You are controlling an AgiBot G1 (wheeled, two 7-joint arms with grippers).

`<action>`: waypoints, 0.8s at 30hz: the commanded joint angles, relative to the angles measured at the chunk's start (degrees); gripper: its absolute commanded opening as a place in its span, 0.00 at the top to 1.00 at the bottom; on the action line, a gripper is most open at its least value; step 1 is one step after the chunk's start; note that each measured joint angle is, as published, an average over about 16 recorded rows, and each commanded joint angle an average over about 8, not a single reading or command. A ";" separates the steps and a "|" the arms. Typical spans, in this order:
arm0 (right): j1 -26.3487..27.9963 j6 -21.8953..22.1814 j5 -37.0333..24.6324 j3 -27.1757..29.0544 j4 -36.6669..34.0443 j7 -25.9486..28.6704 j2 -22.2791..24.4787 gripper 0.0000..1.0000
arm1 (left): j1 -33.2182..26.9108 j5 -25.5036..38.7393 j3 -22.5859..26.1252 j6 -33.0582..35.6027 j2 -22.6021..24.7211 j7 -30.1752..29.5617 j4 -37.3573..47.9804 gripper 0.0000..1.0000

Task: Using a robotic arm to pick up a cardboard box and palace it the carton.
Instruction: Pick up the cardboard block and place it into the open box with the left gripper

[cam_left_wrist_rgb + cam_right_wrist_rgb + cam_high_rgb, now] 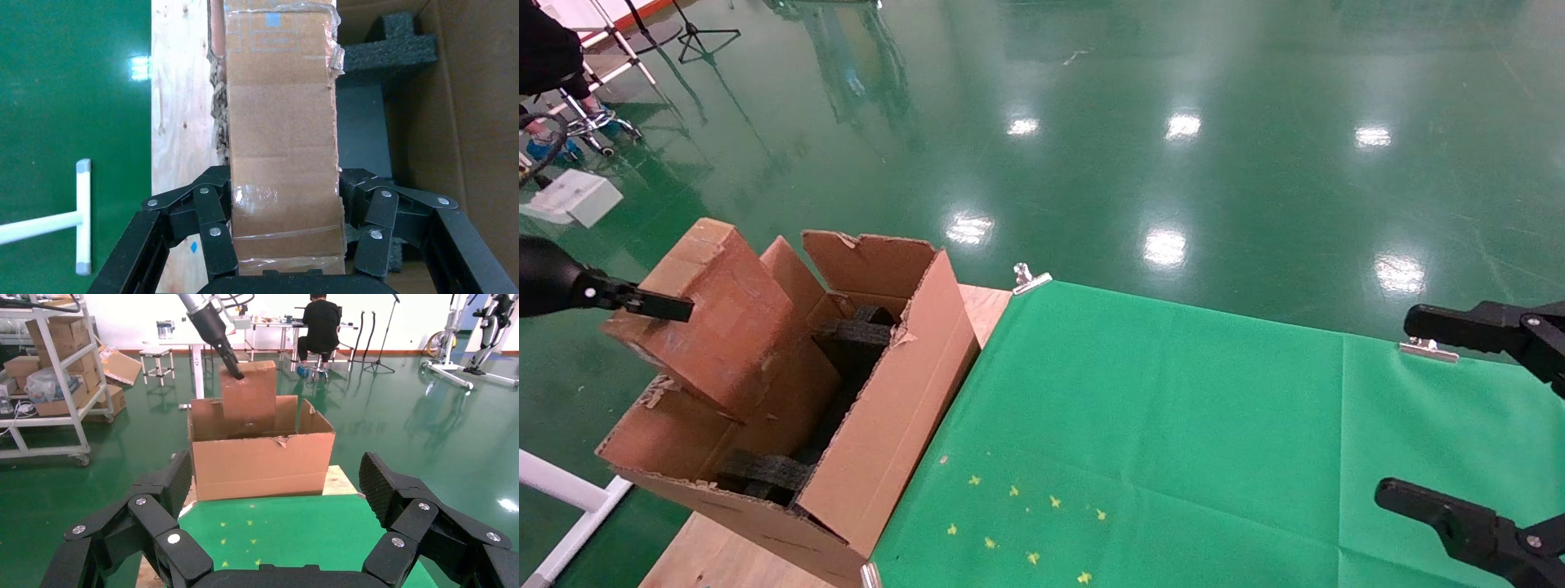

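Observation:
My left gripper (pixel 674 307) is shut on the small brown cardboard box (pixel 715 310) and holds it tilted over the left side of the large carton (pixel 887 408). In the left wrist view the black fingers (pixel 211 214) press both sides of the taped box (pixel 281 141), which hangs over the carton's ragged left wall with black foam (pixel 398 46) beside it. In the right wrist view the left arm (pixel 211 324) holds the box (pixel 248 395) with its lower end between the carton's (pixel 263 462) flaps. My right gripper (pixel 1400 404) is open and empty over the green cloth at the far right.
The carton stands on a plywood tabletop (pixel 989 302) at the left end of the green cloth (pixel 1156 425), which is held by metal clips (pixel 1030 279). Black foam pieces (pixel 854 335) lie inside the carton. A white pipe frame (pixel 560 482) stands below the table's left edge.

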 commanded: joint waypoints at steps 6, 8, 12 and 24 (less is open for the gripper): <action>0.00 0.00 0.00 0.00 0.00 0.00 0.00 0.00 | 2.87 -0.58 0.34 -2.38 1.56 1.93 5.56 1.00; 0.00 0.00 0.00 0.00 0.00 0.00 0.00 0.00 | 3.63 -0.91 0.31 -3.01 2.14 2.45 7.15 1.00; 0.00 0.00 0.00 0.00 0.00 0.00 0.00 0.00 | 4.95 -1.46 0.26 -4.23 3.46 3.58 10.03 1.00; 0.00 0.00 0.00 0.00 0.00 0.00 0.00 0.00 | 8.38 -2.13 0.33 -7.63 7.75 6.29 17.18 1.00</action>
